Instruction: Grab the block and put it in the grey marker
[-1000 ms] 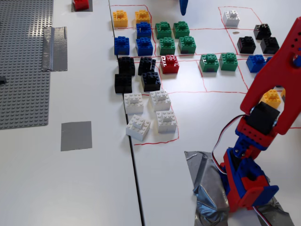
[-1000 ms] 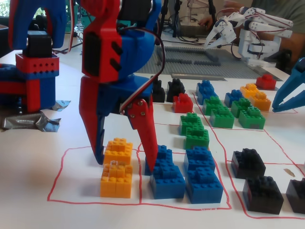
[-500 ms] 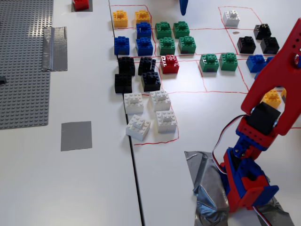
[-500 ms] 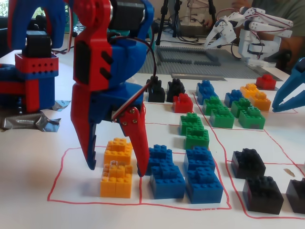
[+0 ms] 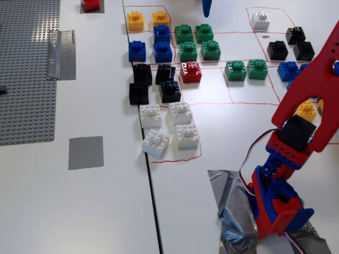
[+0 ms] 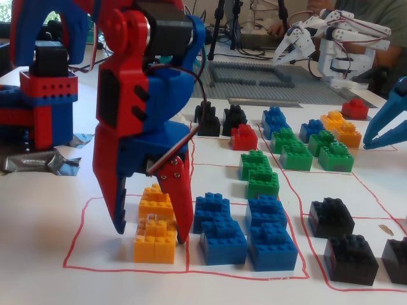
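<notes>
My red gripper (image 6: 151, 234) is open and lowered at the near left of a fixed view, its two fingers (image 6: 181, 206) straddling two yellow-orange blocks. The front block (image 6: 156, 241) sits between the fingertips and the second block (image 6: 156, 202) lies just behind it. I cannot tell whether the fingers touch either one. In the other fixed view the arm (image 5: 310, 84) covers the gripper and only part of one yellow block (image 5: 306, 110) shows. Two more yellow blocks (image 5: 135, 21) lie at the top. The flat grey marker (image 5: 86, 152) is bare at the lower left.
Blue (image 6: 222, 232), green (image 6: 257, 171), black (image 6: 331, 216), red (image 6: 243, 136) and white (image 5: 180, 112) bricks fill red-outlined cells. A grey studded baseplate (image 5: 26, 69) and a tape strip (image 5: 62, 54) lie left. A red brick (image 5: 91, 5) sits on another grey patch. A blue gripper (image 6: 388, 124) reaches in.
</notes>
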You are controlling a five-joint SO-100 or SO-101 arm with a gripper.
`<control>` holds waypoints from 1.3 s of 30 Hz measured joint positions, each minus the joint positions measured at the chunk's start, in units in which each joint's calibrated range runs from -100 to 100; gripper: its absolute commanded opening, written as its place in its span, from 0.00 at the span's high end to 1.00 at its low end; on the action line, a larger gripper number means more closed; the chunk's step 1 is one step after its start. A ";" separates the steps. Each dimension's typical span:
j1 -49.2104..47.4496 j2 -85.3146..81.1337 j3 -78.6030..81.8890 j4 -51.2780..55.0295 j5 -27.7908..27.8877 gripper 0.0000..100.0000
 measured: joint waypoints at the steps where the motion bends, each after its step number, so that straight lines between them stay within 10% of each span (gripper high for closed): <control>1: 0.00 0.25 0.00 0.00 -0.05 0.76; 21: 0.00 1.00 -1.54 -0.08 0.83 1.00; 39: -3.37 -17.10 2.82 11.81 -1.03 1.00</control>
